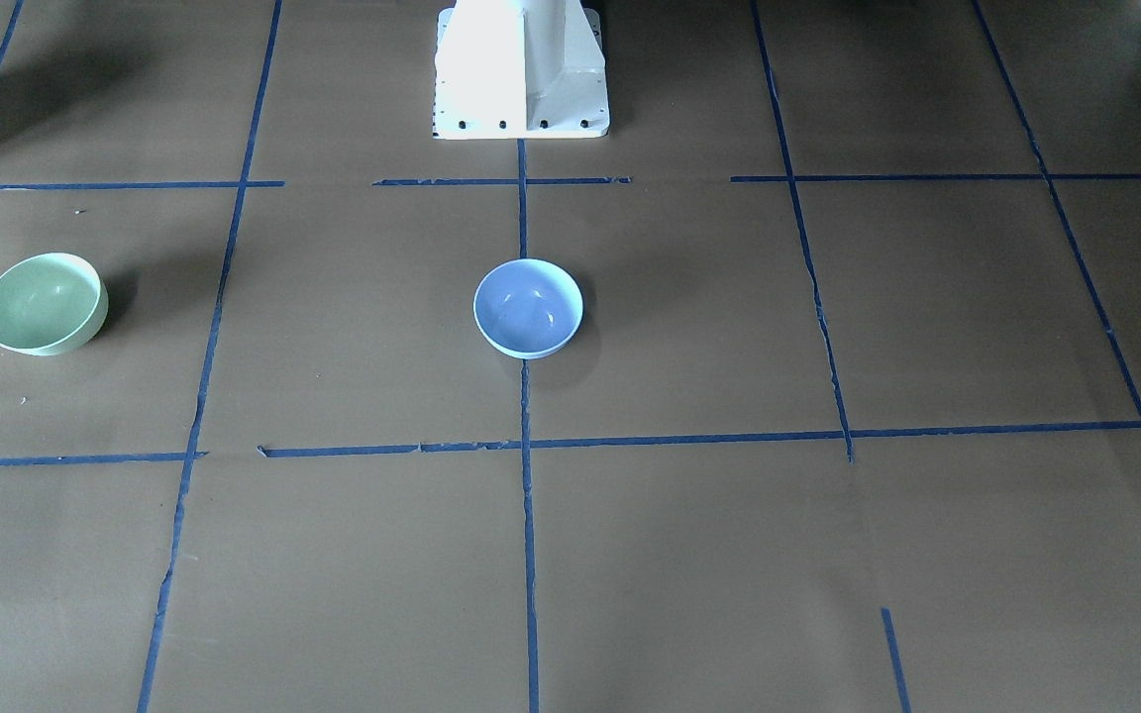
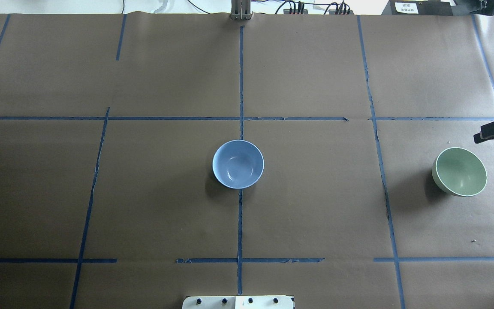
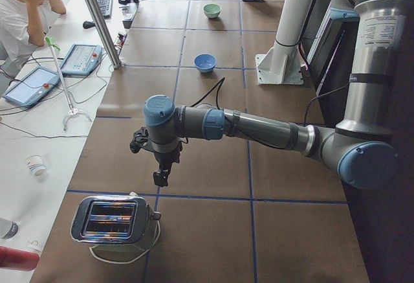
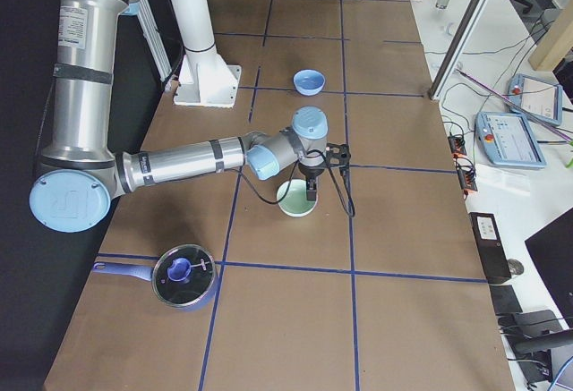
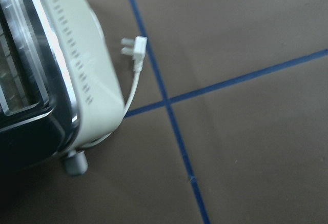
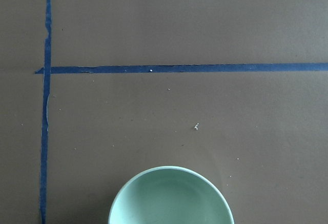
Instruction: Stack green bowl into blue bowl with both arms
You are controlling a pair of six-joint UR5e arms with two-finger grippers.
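Green bowl: sitting upright on the worktop, far out on the robot's right side, well apart from the blue bowl, holding nothing.
Blue bowl: resting upright at the middle of the worktop, straddling the centre line of blue tape, straight out from the white pedestal base.
Right pincer: hanging fingers-down well above the green bowl's rim, on the side away from the blue bowl – not touching; showing only as a black shape at the edge of the overhead and front views, the fingers wide apart, not gripping anything visibly.
Right wrist view: looking down on bare worktop and tape, catching the green bowl's rim at the bottom edge.
Left pincer: pointing down above the worktop at the robot's left end, near a toaster – showing in the side view alone, wide open.
Toaster plug: lying loose on the worktop beside the toaster.
Saucepan: standing beyond the green bowl, at the right end.
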